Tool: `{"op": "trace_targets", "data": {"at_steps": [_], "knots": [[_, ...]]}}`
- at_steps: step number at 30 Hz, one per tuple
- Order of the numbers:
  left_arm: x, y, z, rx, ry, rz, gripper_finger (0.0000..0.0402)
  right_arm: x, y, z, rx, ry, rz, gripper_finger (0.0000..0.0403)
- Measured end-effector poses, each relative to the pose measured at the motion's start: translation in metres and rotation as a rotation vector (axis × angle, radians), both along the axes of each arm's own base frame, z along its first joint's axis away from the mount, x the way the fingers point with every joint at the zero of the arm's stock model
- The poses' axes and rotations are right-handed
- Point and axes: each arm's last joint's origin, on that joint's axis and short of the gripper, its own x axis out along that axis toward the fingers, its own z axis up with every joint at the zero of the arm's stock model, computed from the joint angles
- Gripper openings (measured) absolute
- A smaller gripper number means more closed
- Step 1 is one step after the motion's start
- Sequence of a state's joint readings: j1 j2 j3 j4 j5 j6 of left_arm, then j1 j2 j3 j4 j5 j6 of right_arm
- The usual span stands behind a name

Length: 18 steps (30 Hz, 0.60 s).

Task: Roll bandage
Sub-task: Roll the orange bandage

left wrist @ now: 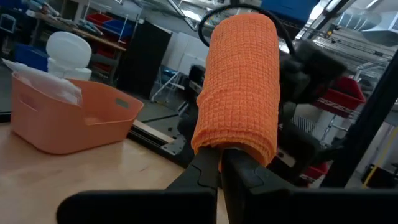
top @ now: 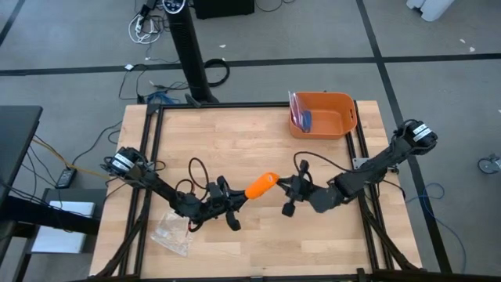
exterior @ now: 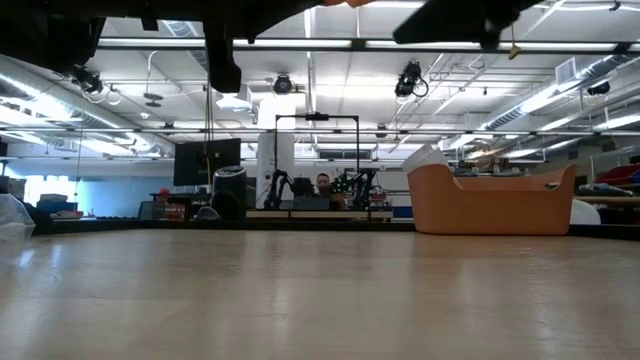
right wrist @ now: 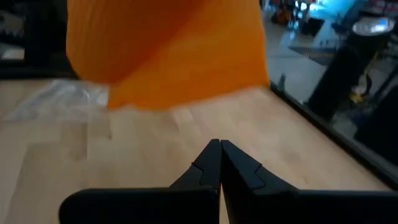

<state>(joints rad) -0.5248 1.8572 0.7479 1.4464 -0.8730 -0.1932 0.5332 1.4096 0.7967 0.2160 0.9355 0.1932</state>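
Clear crinkled plastic, a bag (top: 172, 233), lies at the near left corner of the wooden table (top: 235, 141), just beside the left arm. That arm reaches in well above the table from the left edge, and the left gripper (top: 239, 198) sits a little left of the table's middle. In the left wrist view its fingers (left wrist: 208, 171) are pressed together on the lower end of the bandage (left wrist: 239, 87), pinching the cloth where it comes down to them. The bandage (top: 261, 185) is a rolled orange cylinder held up off the table, tilted between the two grippers, near the table's centre. Just to its right is the right gripper (top: 286, 184), its arm running back to the right edge. In the right wrist view its fingers (right wrist: 211, 163) are closed tip to tip, with the bandage (right wrist: 168, 50) hanging in front of them; they grip no cloth. At the far right corner stands an orange bin (top: 322, 114) with something blue and red inside.
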Motion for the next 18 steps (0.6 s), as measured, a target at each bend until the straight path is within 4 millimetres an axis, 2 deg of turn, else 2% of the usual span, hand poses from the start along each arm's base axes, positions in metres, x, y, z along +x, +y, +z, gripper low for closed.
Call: {"op": "trace_targets", "data": {"at_steps": [6, 18], "knots": [[0.002, 0.003, -0.003, 0.016, 0.029, 0.018, 0.0008, 0.021, -0.004, -0.003, -0.015, -0.057, 0.099, 0.0004], [0.002, 0.004, -0.005, 0.010, 0.064, 0.081, 0.0008, 0.018, 0.011, 0.007, -0.020, -0.151, 0.154, 0.0004]]}}
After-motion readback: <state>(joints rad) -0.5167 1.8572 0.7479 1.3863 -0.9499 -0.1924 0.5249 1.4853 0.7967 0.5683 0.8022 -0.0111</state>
